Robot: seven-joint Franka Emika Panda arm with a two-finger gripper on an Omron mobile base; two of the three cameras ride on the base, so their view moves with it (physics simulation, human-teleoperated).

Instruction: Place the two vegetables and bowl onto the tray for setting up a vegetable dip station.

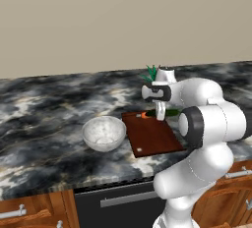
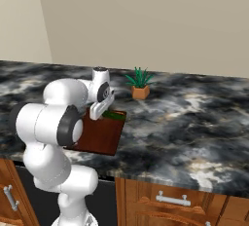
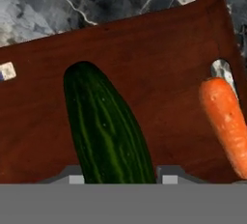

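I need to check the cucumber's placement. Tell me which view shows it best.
The hand view: the cucumber lies large and unobstructed on the tray, beside the carrot. The left base view shows only a green sliver behind the arm; the right base view shows a dark green strip at the tray's far edge.
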